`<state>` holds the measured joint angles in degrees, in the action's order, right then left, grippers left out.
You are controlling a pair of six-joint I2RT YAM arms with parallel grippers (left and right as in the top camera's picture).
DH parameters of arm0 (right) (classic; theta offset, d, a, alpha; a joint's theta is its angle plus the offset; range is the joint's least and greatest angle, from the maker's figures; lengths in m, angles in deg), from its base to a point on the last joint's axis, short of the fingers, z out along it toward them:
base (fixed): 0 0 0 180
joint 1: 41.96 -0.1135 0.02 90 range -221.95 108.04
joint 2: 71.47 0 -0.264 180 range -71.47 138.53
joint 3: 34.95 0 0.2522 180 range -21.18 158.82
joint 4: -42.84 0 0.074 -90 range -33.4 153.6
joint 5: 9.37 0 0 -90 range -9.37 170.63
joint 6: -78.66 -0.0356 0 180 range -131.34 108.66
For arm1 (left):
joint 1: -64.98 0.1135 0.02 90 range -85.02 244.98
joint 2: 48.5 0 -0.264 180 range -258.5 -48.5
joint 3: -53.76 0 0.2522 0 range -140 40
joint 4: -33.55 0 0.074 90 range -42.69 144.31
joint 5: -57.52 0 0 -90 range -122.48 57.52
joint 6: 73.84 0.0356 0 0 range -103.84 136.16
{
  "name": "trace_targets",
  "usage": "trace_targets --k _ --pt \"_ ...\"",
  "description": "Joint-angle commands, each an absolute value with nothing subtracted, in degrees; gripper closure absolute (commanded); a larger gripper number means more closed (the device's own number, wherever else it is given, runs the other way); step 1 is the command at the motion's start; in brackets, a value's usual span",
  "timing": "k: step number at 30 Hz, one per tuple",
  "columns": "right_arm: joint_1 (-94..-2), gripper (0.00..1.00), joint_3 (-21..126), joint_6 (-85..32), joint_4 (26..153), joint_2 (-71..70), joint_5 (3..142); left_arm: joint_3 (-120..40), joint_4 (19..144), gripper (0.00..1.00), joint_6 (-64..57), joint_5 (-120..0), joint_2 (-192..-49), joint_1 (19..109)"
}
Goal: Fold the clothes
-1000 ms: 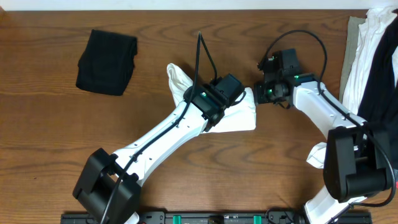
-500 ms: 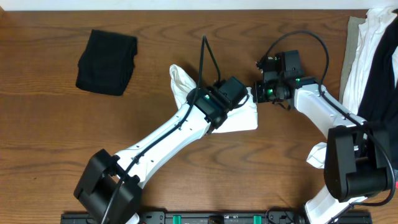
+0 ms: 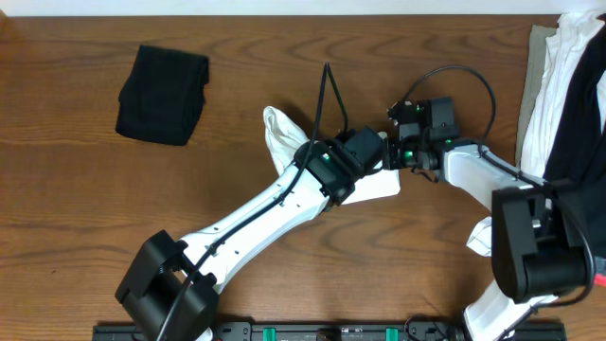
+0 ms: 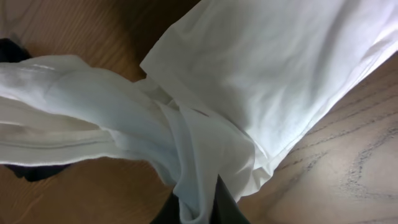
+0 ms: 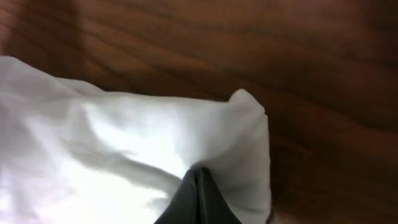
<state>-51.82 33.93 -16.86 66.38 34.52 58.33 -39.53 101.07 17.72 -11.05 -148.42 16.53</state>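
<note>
A white T-shirt (image 3: 282,131) lies bunched in the middle of the wooden table (image 3: 76,208). One end trails up and left; the other spreads under both wrists. My left gripper (image 3: 371,163) is shut on a twisted fold of it. In the left wrist view the white T-shirt (image 4: 261,74) runs down between the dark fingers of the left gripper (image 4: 199,208). My right gripper (image 3: 391,154) comes in from the right, almost touching the left one. It is shut on the shirt's edge, and in the right wrist view the right gripper (image 5: 198,179) pinches the white T-shirt (image 5: 124,137). No chest print shows.
A folded black garment (image 3: 161,81) lies at the back left. A pile of white and black clothes (image 3: 561,85) hangs over the table's right edge. A small white piece of cloth (image 3: 480,237) lies by the right arm's base.
Both grippers have drawn closer together, the left one moving right. The shirt has been dragged a little to the right with them. Both stay shut on the fabric.
</note>
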Motion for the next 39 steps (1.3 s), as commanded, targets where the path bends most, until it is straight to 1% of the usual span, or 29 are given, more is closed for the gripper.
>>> trace_targets --k 1,5,8,14,22,29,39 --pt "-52.1 0.99 33.1 -17.8 65.2 38.1 56.4 -40.9 101.2 0.94 18.1 -10.0 -148.0 16.2" --pt "-52.2 0.99 33.1 -20.5 63.0 41.9 55.5 -41.0 100.8 0.94 18.1 -10.7 -146.6 16.2" --pt "-52.2 0.99 33.1 -22.0 61.6 43.9 52.3 -41.0 99.9 0.94 18.1 -12.8 -144.7 16.2" --pt "-53.4 0.99 33.1 -22.0 61.5 44.0 51.3 -41.0 97.2 0.94 19.1 -16.0 -142.4 16.2" --pt "-54.4 0.99 33.2 -22.7 60.6 43.8 51.2 -41.0 95.3 0.94 19.6 -17.6 -142.5 16.2" --pt "-54.4 0.99 33.2 -22.7 60.7 43.8 51.2 -41.0 92.3 0.94 19.6 -22.6 -142.8 16.2" --pt "-54.4 0.99 33.2 -22.6 60.7 43.8 51.3 -40.9 90.6 0.94 19.5 -23.1 -146.1 16.2"
